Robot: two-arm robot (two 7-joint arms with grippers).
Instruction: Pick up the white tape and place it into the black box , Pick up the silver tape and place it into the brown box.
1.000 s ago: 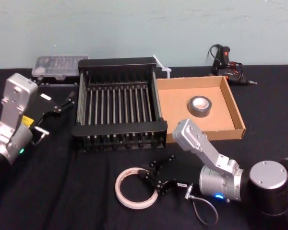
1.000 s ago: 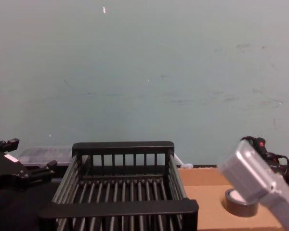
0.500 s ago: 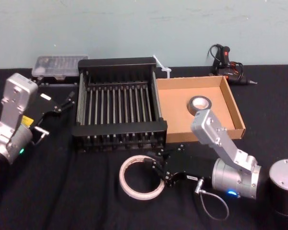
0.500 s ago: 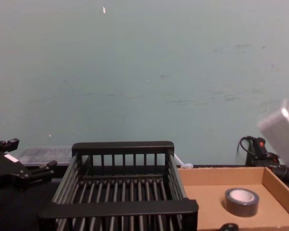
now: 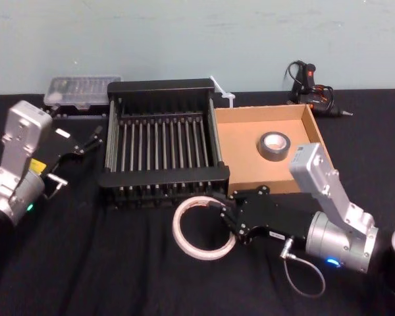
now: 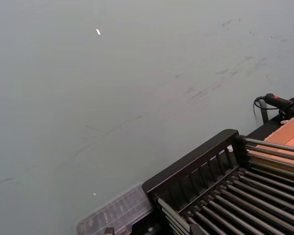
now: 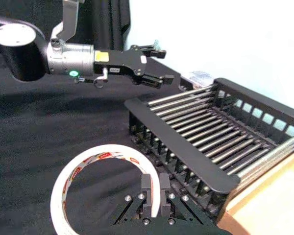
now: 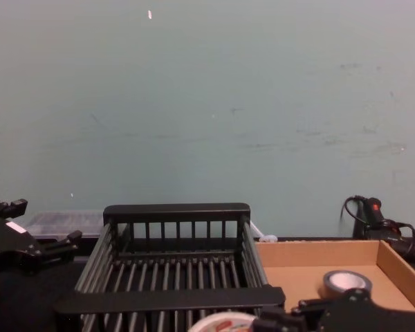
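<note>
Your right claw (image 5: 229, 220) pinches the white tape (image 5: 203, 228) just before the black box (image 5: 162, 141) near the counter's front edge; your left claw (image 5: 92, 139) sits spread beside the box.

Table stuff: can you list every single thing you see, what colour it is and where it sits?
white tape: one, white ring with red print inside, held up in front of the black crate's near rim.
black box: one, black slatted crate, middle of the table.
brown box: one, tan cardboard tray, touching the crate's right side.
silver tape: one, grey roll with pale core, lying flat inside the tray.
clear case: one, see-through plastic, behind the crate's left corner.
glue gun: one, black with red, behind the tray.
table: one, black cloth.
right gripper: one, black, shut on the ring's edge.
left gripper: one, black, open, left of the crate.
</note>
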